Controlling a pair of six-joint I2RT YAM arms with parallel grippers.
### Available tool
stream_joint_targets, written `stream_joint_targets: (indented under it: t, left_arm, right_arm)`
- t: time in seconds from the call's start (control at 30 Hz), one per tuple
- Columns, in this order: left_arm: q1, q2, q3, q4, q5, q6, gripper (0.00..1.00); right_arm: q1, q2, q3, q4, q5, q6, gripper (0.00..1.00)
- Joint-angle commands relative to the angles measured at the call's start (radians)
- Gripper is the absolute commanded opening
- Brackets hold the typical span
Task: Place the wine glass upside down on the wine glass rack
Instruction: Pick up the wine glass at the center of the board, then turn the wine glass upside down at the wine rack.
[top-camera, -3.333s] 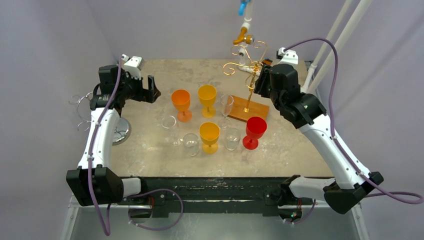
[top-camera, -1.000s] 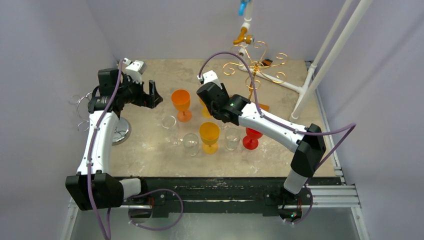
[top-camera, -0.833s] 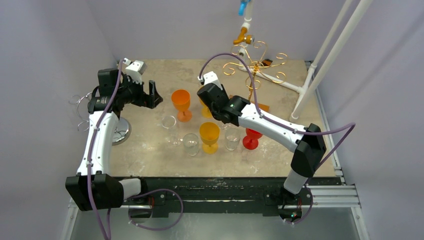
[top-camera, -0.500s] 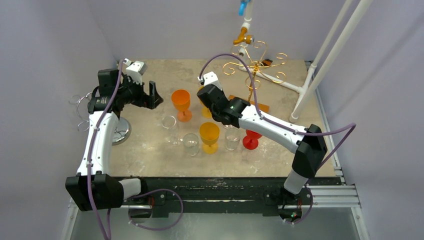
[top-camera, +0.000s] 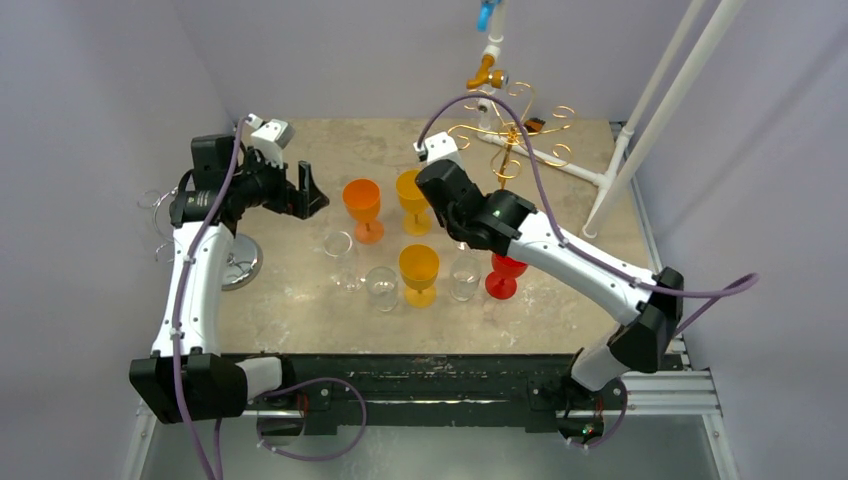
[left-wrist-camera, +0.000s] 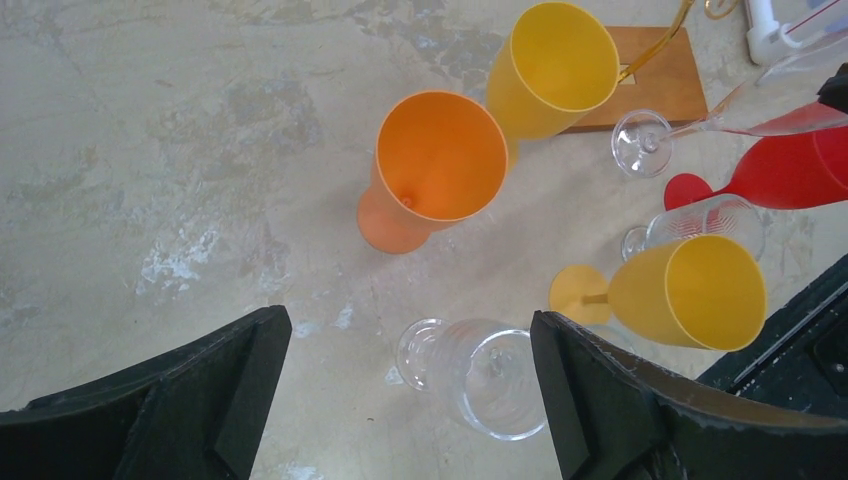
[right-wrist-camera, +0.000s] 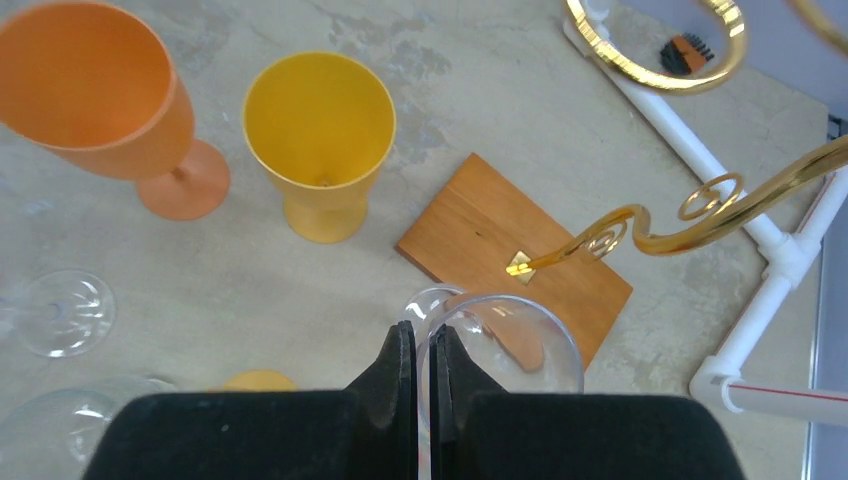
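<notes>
Right gripper (right-wrist-camera: 422, 338): my fingers are drawn almost together, pinching the wall of the wine glass (right-wrist-camera: 510, 350) at its rim, which runs between the two pads. Wine glass: clear, mouth up, held just off the near corner of the wooden base (right-wrist-camera: 480, 225); I cannot tell whether its foot rests on the table (top-camera: 300, 300). Wine glass rack (top-camera: 510, 130): gold wire arms curling out from a post on that wooden base, at the far side of the table, right of centre. Left gripper (left-wrist-camera: 407, 318): my fingers are spread wide, holding nothing, raised over the far-left part of the table, well apart from the rack. Other stock, all upright on the table: orange goblet (left-wrist-camera: 440, 160), nearest my left gripper; far yellow goblet (left-wrist-camera: 560, 60), just beside it on the rack side; near yellow goblet (left-wrist-camera: 700, 290), toward the front; red goblet (left-wrist-camera: 800, 170), partly under my right forearm in the overhead view; three clear glasses (left-wrist-camera: 495, 375), (left-wrist-camera: 710, 215) and (top-camera: 381, 283), scattered among the coloured ones. Silver rack (top-camera: 243, 262): at the table's left edge, under my left arm.
</notes>
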Motion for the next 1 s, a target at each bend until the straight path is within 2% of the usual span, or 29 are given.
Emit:
stream_joint_targets:
  t: [0.0, 0.23, 0.37, 0.5, 0.6, 0.67, 0.73, 0.97]
  left_arm:
    - [0.003, 0.0, 0.09, -0.076, 0.083, 0.004, 1.0]
    - [-0.003, -0.03, 0.146, -0.111, 0.237, 0.025, 1.0]
    - [-0.005, -0.029, 0.1, -0.073, 0.359, 0.001, 1.0]
    - [-0.01, -0.018, 0.084, -0.061, 0.411, -0.033, 1.0]
    - [-0.031, -0.031, 0.069, -0.032, 0.431, -0.073, 1.0]
    - [-0.043, -0.05, 0.035, 0.102, 0.426, -0.239, 1.0]
    - [-0.053, -0.078, -0.024, 0.227, 0.418, -0.342, 0.99]
    - [-0.064, -0.062, -0.059, 0.165, 0.403, -0.307, 0.91]
  right_arm:
    - [0.032, -0.11, 0.129, -0.05, -0.057, -0.016, 0.0]
    - [0.146, -0.099, 0.374, -0.159, -0.095, -0.003, 0.0]
    - [0.192, -0.04, 0.533, -0.16, -0.089, 0.002, 0.0]
    - [0.231, 0.004, 0.647, -0.152, -0.084, -0.001, 0.0]
    - [0.259, 0.01, 0.655, -0.089, -0.099, 0.003, 0.0]
    - [0.272, 0.007, 0.63, -0.028, -0.099, 0.008, 0.0]
    - [0.281, 0.005, 0.605, 0.03, -0.092, 0.009, 0.0]
    - [0.297, 0.019, 0.623, 0.107, -0.103, 0.008, 0.0]
